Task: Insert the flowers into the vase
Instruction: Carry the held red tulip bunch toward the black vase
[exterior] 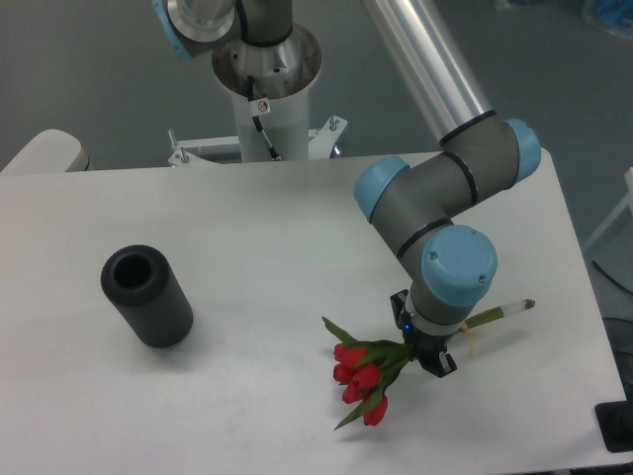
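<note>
Nearest, at five o'clock against the white table (pixel 247 228): red tulip bunch (pixel 366 376) roughly level, buds toward seven o'clock, pale stems running out toward two o'clock. Directly over the stems just behind the buds, the gripper (pixel 423 348), fingers straddling the bundle; whether clamped or merely around it, cannot tell. Well apart at nine o'clock, black cylindrical vase (pixel 146 295), upright, hole upward.

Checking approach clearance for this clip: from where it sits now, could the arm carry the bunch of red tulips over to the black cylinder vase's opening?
Probably yes. The white table between the red tulip bunch and the matte black cylinder vase shows nothing in between, and the vase's round hole faces up, uncovered. The tool sits over the stems.
</note>
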Tool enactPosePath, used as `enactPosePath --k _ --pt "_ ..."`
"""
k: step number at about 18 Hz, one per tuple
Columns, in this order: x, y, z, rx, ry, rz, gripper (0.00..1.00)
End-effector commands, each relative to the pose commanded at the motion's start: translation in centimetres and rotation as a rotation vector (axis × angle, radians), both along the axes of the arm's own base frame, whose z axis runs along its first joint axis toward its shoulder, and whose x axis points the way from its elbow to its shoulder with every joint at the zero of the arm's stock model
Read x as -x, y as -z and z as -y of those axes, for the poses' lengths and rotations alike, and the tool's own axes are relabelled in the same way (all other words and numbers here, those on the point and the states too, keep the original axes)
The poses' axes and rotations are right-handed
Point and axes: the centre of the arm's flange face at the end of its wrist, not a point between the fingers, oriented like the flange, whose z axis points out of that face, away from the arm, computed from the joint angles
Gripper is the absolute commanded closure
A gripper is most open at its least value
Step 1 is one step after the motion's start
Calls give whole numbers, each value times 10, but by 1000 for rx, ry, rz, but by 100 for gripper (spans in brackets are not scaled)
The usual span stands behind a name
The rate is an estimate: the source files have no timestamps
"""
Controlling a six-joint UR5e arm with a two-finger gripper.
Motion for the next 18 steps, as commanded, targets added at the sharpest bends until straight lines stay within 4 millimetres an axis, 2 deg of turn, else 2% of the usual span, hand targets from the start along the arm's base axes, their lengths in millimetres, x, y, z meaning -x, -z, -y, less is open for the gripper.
enactPosePath --k 5,8,18 --pt "-2 0 -1 2 3 2 87" --pt "-12 0 -10 2 -20 3 86" --pt "-39 3 -21 -42 -131 69 88"
